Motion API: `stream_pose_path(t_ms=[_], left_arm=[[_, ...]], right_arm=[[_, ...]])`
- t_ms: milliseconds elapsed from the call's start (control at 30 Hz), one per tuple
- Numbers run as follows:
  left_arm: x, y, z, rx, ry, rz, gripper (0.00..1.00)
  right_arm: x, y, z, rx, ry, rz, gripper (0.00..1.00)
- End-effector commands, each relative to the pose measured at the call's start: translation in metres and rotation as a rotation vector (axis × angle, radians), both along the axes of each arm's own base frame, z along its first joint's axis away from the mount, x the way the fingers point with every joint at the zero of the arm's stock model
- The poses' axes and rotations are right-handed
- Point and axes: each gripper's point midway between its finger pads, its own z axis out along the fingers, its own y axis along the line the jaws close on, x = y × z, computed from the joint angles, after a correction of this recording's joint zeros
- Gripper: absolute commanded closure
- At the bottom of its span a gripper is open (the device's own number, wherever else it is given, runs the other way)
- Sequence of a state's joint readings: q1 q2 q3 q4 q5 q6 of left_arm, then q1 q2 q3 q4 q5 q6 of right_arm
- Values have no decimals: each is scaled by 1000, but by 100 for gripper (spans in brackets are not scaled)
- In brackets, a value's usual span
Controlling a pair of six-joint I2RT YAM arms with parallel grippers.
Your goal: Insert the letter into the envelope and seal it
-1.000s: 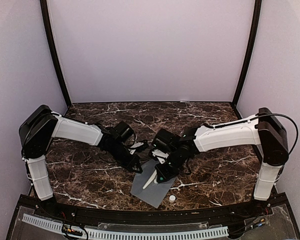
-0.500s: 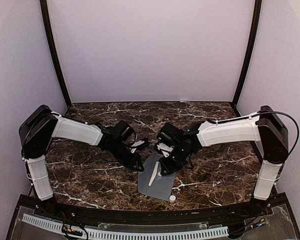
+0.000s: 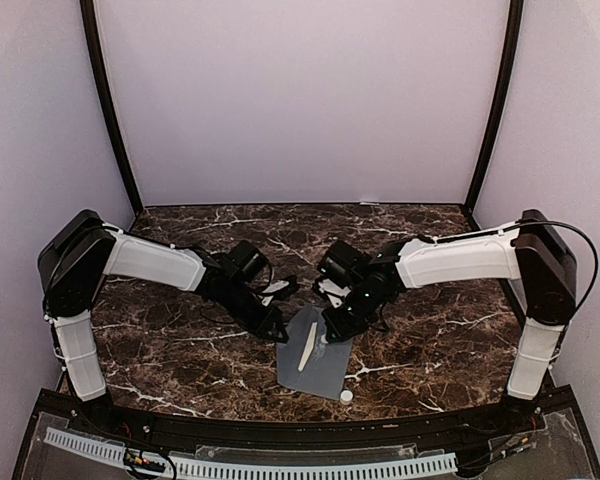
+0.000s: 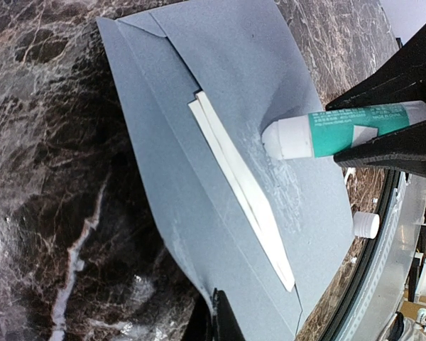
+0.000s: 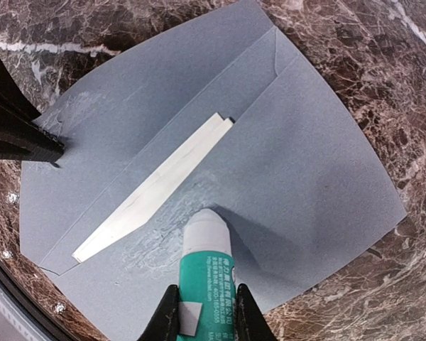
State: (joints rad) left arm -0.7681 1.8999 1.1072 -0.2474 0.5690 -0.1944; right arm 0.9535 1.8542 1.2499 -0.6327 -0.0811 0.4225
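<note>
The slate-grey envelope (image 3: 320,370) lies flat on the marble table with its flap open. A narrow cream strip of the letter (image 5: 156,188) shows along the envelope's mouth; the rest is hidden inside. My right gripper (image 5: 202,307) is shut on a green glue stick (image 5: 206,273), whose white tip presses on the envelope's body amid pale glue smears. The left gripper (image 4: 216,316) is shut on the envelope's edge at one corner, where the paper curls up slightly. Seen from the top, the two grippers (image 3: 277,333) (image 3: 336,326) flank the envelope's far end.
A small white cap (image 3: 346,396) lies on the table by the envelope's near right corner, close to the table's front edge (image 3: 300,420). Pale walls enclose the table on three sides.
The right gripper has carried the glue stick away from the front edge, along the envelope's body. The envelope has turned slightly, its near end swinging right. The left gripper has kept its hold.
</note>
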Motion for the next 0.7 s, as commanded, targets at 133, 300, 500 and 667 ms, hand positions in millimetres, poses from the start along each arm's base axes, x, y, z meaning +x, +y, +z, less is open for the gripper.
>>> stream_pose_path(t_ms=[133,300,500,667], left_arm=[[-10,3,-3,8,43,-18,100],[-9,2,-2,5,42,-6,100],[0,1,7,-48,61,48,100],[15,6,20,-90,68,139,100]], right_arm=[[6,-32,-29,-139,12,-41,100],[4,-9,-6,-2,15,-17,100],[12,10,40,170,-50,-49,100],[22,2,83,259,-160,-111,100]])
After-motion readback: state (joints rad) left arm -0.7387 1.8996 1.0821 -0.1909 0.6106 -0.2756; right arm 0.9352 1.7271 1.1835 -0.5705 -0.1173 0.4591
